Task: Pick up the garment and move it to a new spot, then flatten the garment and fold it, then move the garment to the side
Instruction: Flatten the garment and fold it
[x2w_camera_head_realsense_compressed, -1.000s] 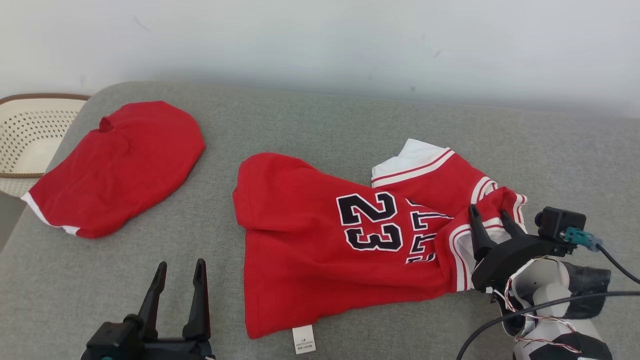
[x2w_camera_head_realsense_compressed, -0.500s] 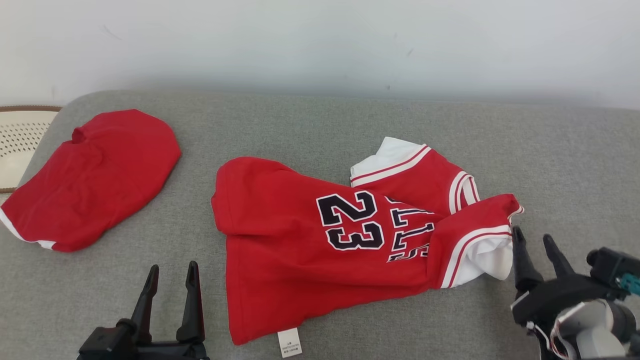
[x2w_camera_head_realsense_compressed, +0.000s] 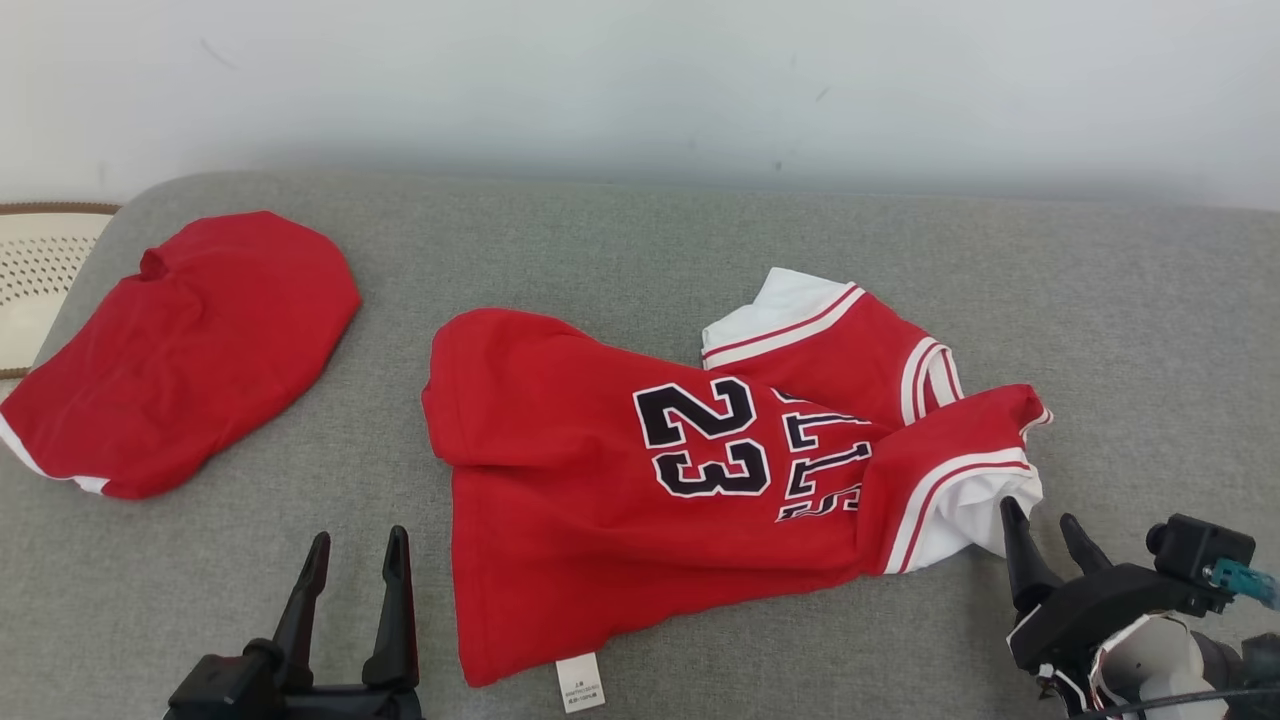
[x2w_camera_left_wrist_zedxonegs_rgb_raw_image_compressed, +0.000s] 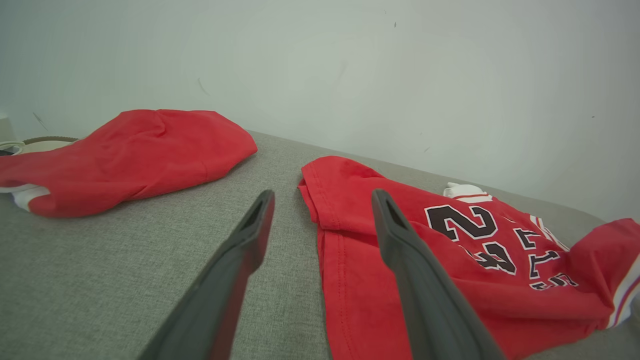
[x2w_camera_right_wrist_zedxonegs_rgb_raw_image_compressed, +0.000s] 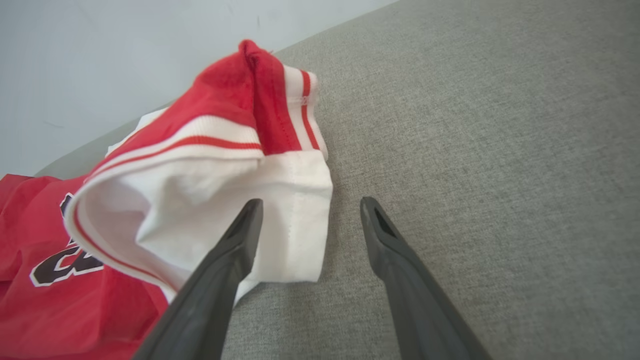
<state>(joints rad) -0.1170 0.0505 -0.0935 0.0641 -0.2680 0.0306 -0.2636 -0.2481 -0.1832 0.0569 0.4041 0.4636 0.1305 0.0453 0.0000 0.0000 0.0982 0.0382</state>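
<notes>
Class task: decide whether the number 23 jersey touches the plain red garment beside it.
Apart. The head view shows a strip of bare grey cushion between the jersey and the plain red garment; the left wrist view agrees.

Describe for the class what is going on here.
A two-armed robot is working on a red jersey, which lies crumpled on a grey cushion. Neither gripper holds it. The right gripper is open just beside the folded-over sleeve, and the left gripper is open to the jersey's left. Flattening and folding are not yet done. Another red garment lies further left, near a basket.
</notes>
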